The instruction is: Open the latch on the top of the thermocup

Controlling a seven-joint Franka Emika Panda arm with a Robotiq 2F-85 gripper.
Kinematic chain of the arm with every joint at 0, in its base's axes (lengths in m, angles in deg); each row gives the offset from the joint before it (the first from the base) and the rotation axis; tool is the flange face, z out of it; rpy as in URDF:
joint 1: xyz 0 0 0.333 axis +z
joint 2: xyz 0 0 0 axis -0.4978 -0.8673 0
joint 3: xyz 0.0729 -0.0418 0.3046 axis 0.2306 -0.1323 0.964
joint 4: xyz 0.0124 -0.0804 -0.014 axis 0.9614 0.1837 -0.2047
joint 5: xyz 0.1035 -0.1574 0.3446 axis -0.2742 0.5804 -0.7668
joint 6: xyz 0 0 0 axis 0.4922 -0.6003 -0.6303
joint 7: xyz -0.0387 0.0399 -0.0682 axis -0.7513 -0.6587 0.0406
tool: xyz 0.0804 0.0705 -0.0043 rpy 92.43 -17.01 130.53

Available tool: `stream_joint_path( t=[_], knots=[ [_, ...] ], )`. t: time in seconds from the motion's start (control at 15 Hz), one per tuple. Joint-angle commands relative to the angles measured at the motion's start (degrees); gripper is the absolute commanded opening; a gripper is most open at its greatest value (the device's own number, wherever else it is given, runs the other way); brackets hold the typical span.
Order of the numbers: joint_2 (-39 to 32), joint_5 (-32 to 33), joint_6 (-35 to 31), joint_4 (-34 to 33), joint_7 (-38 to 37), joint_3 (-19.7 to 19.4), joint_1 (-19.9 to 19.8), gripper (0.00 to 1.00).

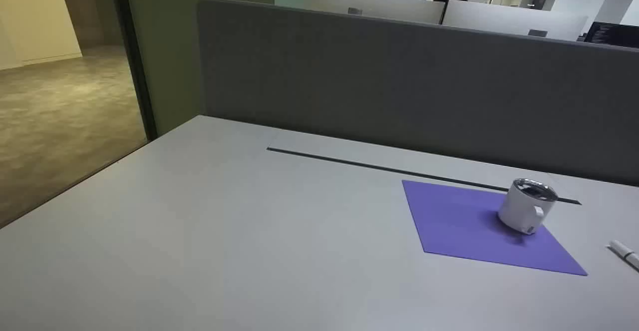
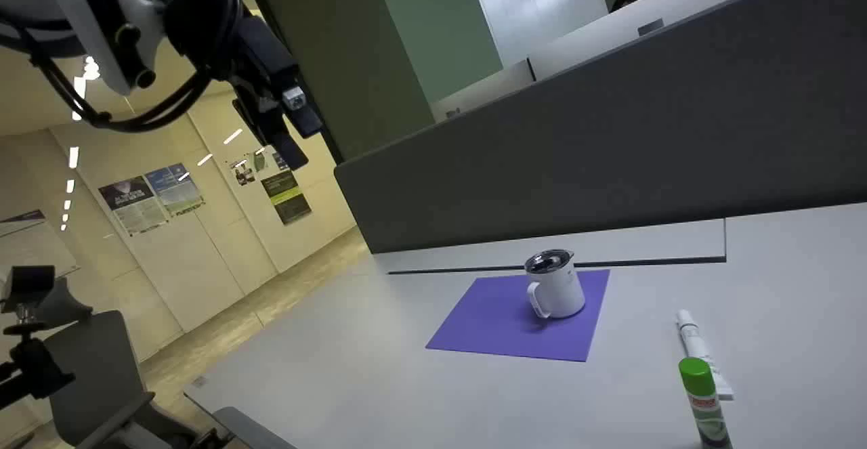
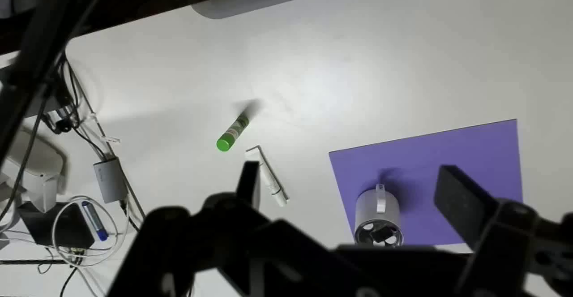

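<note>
Table [image 1: 224, 241]: purple sheet [image 1: 449, 221] under thermocup [image 1: 520, 211]
White tube [image 2: 693, 340], green-capped stick [image 2: 704, 395]: apart from thermocup
Gripper [image 3: 351, 189]: wide, higher than thermocup

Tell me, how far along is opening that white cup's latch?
Done: nothing I can confirm; the small dark latch shows too unclearly. Under way: no grasp; the open black two-fingered hand hangs clear of the white cylindrical handled cup. Left, probably: reaching down and working the latch.

In an exterior view the tube [image 1: 624, 254] is cut off by the right edge; details of the lid [image 1: 535, 189] are too small to be told. In the wrist view the tool [image 3: 349, 189] is blurred.
</note>
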Motion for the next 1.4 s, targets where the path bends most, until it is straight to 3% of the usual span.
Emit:
stream_joint_path(
  t=[0.0, 0.47, 0.6, 1.0, 1.2, 1.27, 1.33],
  knots=[
    [-0.02, 0.53, 0.28, -0.15, -0.47, -0.69, 0.83, 1.0],
    [0.0, 0.53, 0.28, -0.15, -0.47, -0.69, 0.83, 1.0],
    [-3.87, -0.04, -5.7, -0.8, 1.31, -1.78, 2.01, 1.0],
    [-26.2, -0.73, -31.95, -5.52, 10.1, -2.24, 6.79, 1.0],
    [-37.63, -0.62, -37.69, -10.19, 15.36, -1.33, 9.36, 1.0],
    [-41.41, 0.38, -38.43, -12.42, 15.98, -0.73, 9.7, 0.75],
    [-45.23, 0.98, -38.57, -14.92, 16.91, -0.43, 10.27, 0.74]
  ],
)
